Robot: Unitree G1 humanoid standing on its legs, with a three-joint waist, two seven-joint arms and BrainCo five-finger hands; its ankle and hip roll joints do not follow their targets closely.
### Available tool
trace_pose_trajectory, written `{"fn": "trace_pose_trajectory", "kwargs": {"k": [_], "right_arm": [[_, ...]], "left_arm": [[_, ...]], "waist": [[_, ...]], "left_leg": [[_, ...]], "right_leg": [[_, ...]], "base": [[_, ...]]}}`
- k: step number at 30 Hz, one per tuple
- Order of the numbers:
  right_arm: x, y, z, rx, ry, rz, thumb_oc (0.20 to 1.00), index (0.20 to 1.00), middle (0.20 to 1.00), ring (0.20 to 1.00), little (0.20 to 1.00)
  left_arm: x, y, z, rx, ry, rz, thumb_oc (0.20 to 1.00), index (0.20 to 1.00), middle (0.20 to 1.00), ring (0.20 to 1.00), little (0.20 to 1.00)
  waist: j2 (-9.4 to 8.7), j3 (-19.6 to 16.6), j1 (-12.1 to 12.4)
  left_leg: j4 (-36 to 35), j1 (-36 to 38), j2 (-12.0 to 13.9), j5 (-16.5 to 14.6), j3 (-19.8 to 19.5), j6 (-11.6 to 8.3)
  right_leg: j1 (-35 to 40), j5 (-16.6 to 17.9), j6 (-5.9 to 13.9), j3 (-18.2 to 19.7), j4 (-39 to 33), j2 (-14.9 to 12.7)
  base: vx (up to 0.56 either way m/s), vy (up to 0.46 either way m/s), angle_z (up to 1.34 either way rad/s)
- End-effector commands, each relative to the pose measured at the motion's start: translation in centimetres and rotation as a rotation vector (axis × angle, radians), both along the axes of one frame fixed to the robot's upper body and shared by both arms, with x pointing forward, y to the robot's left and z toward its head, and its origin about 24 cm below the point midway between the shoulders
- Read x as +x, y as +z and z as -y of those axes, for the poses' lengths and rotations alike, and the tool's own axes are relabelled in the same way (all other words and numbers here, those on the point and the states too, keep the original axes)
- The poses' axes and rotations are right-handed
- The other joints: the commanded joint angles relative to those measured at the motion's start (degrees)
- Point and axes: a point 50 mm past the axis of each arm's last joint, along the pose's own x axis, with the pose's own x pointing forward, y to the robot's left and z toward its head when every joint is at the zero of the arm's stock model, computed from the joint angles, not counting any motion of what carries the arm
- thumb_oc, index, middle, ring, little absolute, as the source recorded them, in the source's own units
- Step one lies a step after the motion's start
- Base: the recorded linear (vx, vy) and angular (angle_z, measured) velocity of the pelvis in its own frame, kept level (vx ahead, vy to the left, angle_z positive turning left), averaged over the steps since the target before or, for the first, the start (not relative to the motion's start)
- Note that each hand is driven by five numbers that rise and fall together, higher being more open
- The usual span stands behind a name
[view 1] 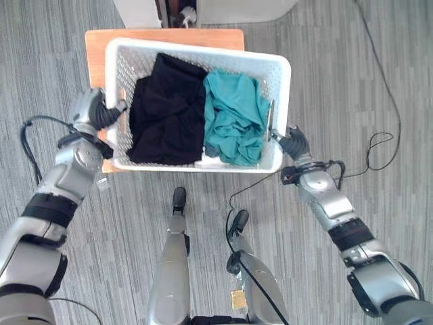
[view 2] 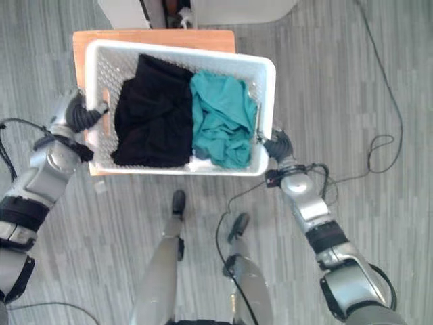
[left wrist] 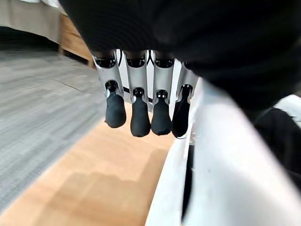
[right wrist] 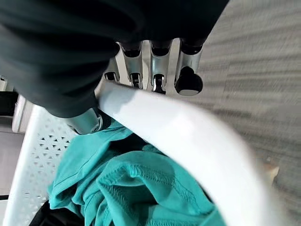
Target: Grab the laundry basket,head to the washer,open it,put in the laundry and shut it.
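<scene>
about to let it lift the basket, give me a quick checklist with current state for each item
1. Right hand curled round the white laundry basket's rim: ok.
2. Left hand at the opposite rim: fingers closed on it: ok.
3. Black garment and teal garment lie inside the walls: ok.
4. Basket rests on the wooden table: ok.
5. Washer door state: cannot tell.

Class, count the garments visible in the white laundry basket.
2: a black garment on the robot's left side, a teal garment on its right side of the basket; more may lie underneath.
</scene>
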Motion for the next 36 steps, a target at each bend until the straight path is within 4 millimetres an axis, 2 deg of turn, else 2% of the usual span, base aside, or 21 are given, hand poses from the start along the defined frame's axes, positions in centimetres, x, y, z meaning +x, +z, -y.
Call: {"fn": "trace_pose_trajectory", "kwargs": {"k": [1, 8, 10, 11, 12, 16, 18, 21, 27, 30, 32, 33, 34, 36], "right_arm": [[-1.0, 5.5, -0.9, 0.133, 0.114, 0.253, 0.2, 0.2, 0.2, 0.2, 0.2], [-2.2, 4.2, 0.9, 0.143, 0.106, 0.215, 0.2, 0.2, 0.2, 0.2, 0.2], [-2.4, 3.7, 1.6, 0.142, 0.093, 0.196, 0.2, 0.2, 0.2, 0.2, 0.2], [-2.5, 3.7, 1.6, 0.142, 0.091, 0.196, 0.2, 0.2, 0.2, 0.2, 0.2], [-2.8, 2.8, 2.5, 0.153, 0.072, 0.165, 0.2, 0.2, 0.2, 0.2, 0.2], [-3.8, 1.5, 4.0, 0.171, 0.04, 0.121, 0.2, 0.2, 0.2, 0.2, 0.2], [-4.1, 1.2, 4.4, 0.172, 0.031, 0.114, 0.2, 0.2, 0.2, 0.2, 0.2], [-5.2, 0.6, 5.9, 0.184, -0.001, 0.098, 0.2, 0.2, 0.2, 0.2, 0.2], [-6.3, -0.4, 6.7, 0.207, -0.024, 0.072, 0.2, 0.2, 0.2, 0.2, 0.2], [-6.9, -0.9, 7.6, 0.212, -0.058, 0.056, 0.2, 0.2, 0.2, 0.2, 0.2], [-7.2, -0.9, 8.2, 0.194, -0.078, 0.052, 0.2, 0.2, 0.2, 0.2, 0.2], [-7.3, -0.9, 8.3, 0.19, -0.075, 0.048, 0.2, 0.2, 0.2, 0.2, 0.2], [-7.4, -0.6, 8.4, 0.181, -0.071, 0.055, 0.2, 0.2, 0.2, 0.2, 0.2], [-7.3, -0.4, 8.2, 0.165, -0.046, 0.049, 0.2, 0.2, 0.2, 0.2, 0.2]], "left_arm": [[-0.4, 0.4, 1.4, 0.116, -0.111, 0.021, 0.2, 0.2, 0.2, 0.2, 0.2], [-0.2, -1.4, 5.2, 0.1, -0.265, -0.038, 0.2, 0.2, 0.2, 0.2, 0.2], [0.0, -1.7, 6.8, 0.093, -0.322, -0.047, 0.2, 0.2, 0.2, 0.2, 0.2], [0.0, -1.7, 6.9, 0.094, -0.323, -0.047, 0.2, 0.2, 0.2, 0.2, 0.2], [-0.1, -2.2, 8.4, 0.092, -0.382, -0.065, 0.2, 0.2, 0.2, 0.2, 0.2], [-0.2, -3.1, 11.9, 0.081, -0.506, -0.101, 0.2, 0.2, 0.2, 0.2, 0.2], [-0.1, -3.1, 12.8, 0.083, -0.535, -0.103, 0.2, 0.2, 0.2, 0.2, 0.2], [-0.3, -3.9, 16.9, 0.041, -0.663, -0.142, 0.2, 0.2, 0.2, 0.2, 0.2], [-0.2, -5.5, 20.0, -0.013, -0.72, -0.217, 0.2, 0.2, 0.2, 0.2, 0.2], [-0.2, -5.4, 21.4, -0.063, -0.751, -0.228, 0.2, 0.2, 0.2, 0.2, 0.2], [-0.2, -4.9, 22.5, -0.08, -0.777, -0.22, 0.2, 0.2, 0.2, 0.2, 0.2], [-0.2, -4.8, 22.9, -0.087, -0.785, -0.222, 0.2, 0.2, 0.2, 0.2, 0.2], [-0.3, -4.5, 23.5, -0.094, -0.802, -0.215, 0.2, 0.2, 0.2, 0.2, 0.2], [-0.4, -4.6, 23.8, -0.11, -0.807, -0.223, 0.2, 0.2, 0.2, 0.2, 0.2]], "waist": [[-1.07, -5.91, -0.41], [-1.28, -7.77, -1.5], [-1.09, -8.59, -2.11], [-1.12, -8.59, -2.1], [-0.9, -9.59, -2.88], [0.12, -11.34, -4.05], [0.33, -11.73, -4.49], [2.02, -13.59, -6.23], [3.32, -14.93, -7.82], [3.46, -15.42, -8.14], [2.65, -14.69, -8.58], [2.33, -14.68, -8.82], [1.9, -14.5, -9.12], [1.89, -14.74, -9.72]], "left_leg": [[3.85, 2.02, 1.48, -10.6, -1.16, 1.05], [3.04, 7.34, 2.21, -10.72, -0.26, 0.79], [2.48, 9.05, 2.53, -10.58, 0.03, 0.62], [2.34, 8.96, 2.39, -10.23, 0.0, 0.69], [1.67, 10.38, 2.9, -10.01, 0.37, 0.53], [0.26, 13.71, 4.03, -9.59, 1.23, -0.16], [-0.01, 14.07, 4.22, -9.04, 1.31, -0.21], [-1.26, 17.3, 6.28, -7.82, 2.24, -1.3], [-2.93, 20.84, 9.51, -5.25, 3.36, -2.69], [-1.55, 21.25, 10.84, -3.6, 3.49, -3.42], [5.56, 20.55, 9.8, -6.32, 2.22, -2.9], [8.29, 20.83, 8.62, -9.14, 1.27, -2.29], [14.56, 20.45, 7.23, -11.44, 0.42, -1.53], [21.87, 21.12, 5.31, -15.21, -0.61, -0.35]], "right_leg": [[0.71, -4.04, 2.41, 4.81, 4.84, -4.56], [4.34, -5.48, 1.96, 5.53, 5.52, -3.81], [5.4, -6.04, 1.93, 5.57, 5.81, -3.67], [5.32, -5.82, 1.92, 5.52, 5.72, -3.78], [6.16, -6.26, 1.88, 5.51, 5.85, -3.63], [8.63, -7.62, 1.7, 5.65, 6.04, -2.91], [9.07, -7.63, 1.63, 5.62, 5.91, -2.79], [11.36, -9.5, 0.83, 5.87, 6.05, -0.9], [13.27, -12.33, -1.02, 7.03, 7.75, 2.43], [14.19, -12.59, -1.84, 8.28, 6.9, 4.34], [14.33, -12.19, -2.15, 9.19, 7.21, 4.11], [14.42, -11.99, -2.12, 9.63, 7.32, 3.85], [14.14, -11.14, -2.08, 10.3, 7.3, 3.28], [13.91, -10.16, -1.8, 11.73, 7.36, 3.15]], "base": [[-0.01, -0.047, -0.12], [-0.01, -0.043, -0.11], [-0.02, -0.049, -0.07], [-0.01, -0.053, -0.11], [0.0, -0.052, -0.18], [0.0, -0.074, -0.11], [-0.02, -0.082, -0.09], [-0.04, -0.164, -0.09], [-0.06, -0.13, -0.12], [-0.12, -0.146, -0.3], [-0.16, -0.074, -0.39], [-0.17, 0.003, -0.39], [-0.14, 0.022, -0.37], [-0.09, 0.064, -0.54]]}}
